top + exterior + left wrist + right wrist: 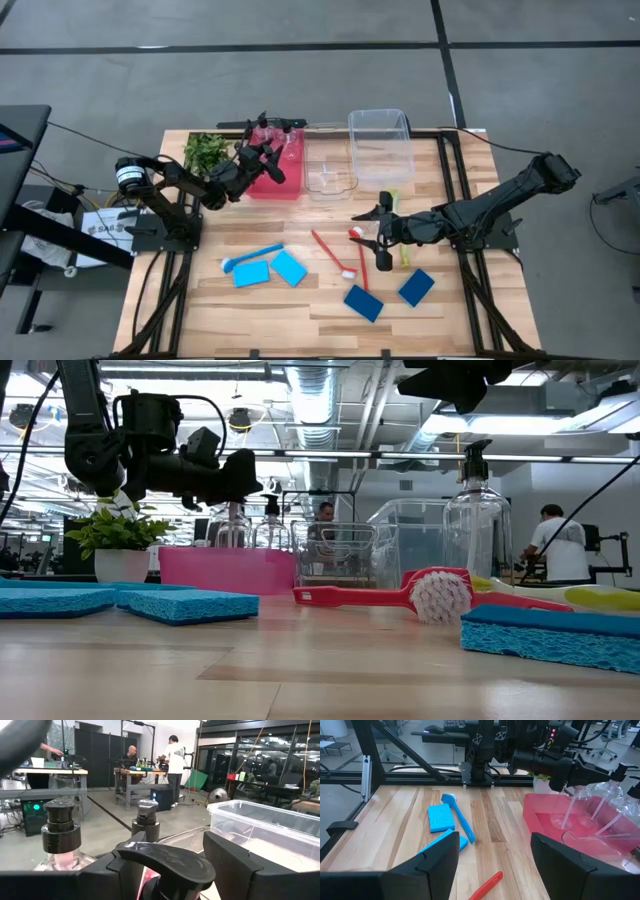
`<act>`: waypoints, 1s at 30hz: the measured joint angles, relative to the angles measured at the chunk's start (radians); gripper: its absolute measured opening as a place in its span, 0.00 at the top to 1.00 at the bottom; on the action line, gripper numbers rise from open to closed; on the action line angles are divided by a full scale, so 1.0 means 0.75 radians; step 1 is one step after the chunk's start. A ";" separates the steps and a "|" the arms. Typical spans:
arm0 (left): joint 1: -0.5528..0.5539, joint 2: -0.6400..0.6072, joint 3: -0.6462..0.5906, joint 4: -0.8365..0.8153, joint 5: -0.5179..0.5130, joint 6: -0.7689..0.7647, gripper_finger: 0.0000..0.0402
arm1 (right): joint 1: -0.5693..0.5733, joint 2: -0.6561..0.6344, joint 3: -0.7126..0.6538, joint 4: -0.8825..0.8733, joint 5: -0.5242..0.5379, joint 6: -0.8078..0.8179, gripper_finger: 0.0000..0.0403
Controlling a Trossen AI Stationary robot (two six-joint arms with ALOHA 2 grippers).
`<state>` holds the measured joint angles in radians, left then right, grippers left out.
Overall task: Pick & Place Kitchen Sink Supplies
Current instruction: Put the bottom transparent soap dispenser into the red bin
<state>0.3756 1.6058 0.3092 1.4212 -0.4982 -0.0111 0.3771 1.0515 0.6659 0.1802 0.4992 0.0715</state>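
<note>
Right now my left gripper sits over the pink bin, jaws around a pump bottle top; I can't tell if they pinch it. Other bottles already stand in that bin. My right gripper hovers mid-table, jaws spread, empty. Left to do: light-blue sponges, dark-blue sponges, red brush, blue brush. Table's near half has open room; bins crowd the far edge.

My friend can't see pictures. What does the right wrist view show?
The left gripper hangs over a pink bin holding clear pump bottles. On the wooden table lie light-blue sponges and a blue brush.
</note>
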 joint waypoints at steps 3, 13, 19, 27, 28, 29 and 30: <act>0.000 0.000 0.000 0.000 0.000 0.004 0.50 | 0.000 0.000 0.000 0.000 0.000 0.000 0.41; 0.000 0.000 0.000 -0.001 -0.013 0.046 0.50 | 0.000 0.000 0.000 0.000 -0.001 0.011 0.41; 0.000 0.000 0.000 -0.011 -0.013 0.075 0.50 | 0.000 0.000 0.000 0.000 -0.001 0.011 0.41; 0.000 0.000 0.000 -0.014 -0.013 0.039 0.45 | 0.000 0.007 0.000 0.001 -0.001 0.011 0.41; 0.000 0.000 0.000 -0.014 -0.013 0.030 0.43 | 0.000 0.014 0.000 0.003 -0.001 0.011 0.41; 0.000 0.000 0.000 -0.014 -0.013 0.027 0.42 | -0.001 0.021 0.000 0.009 0.000 0.011 0.41; 0.000 0.000 0.000 -0.014 -0.013 0.027 0.40 | -0.001 0.027 0.000 0.016 -0.001 0.011 0.41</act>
<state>0.3756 1.6058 0.3092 1.4105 -0.5079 0.0091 0.3767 1.0719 0.6659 0.1920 0.4988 0.0797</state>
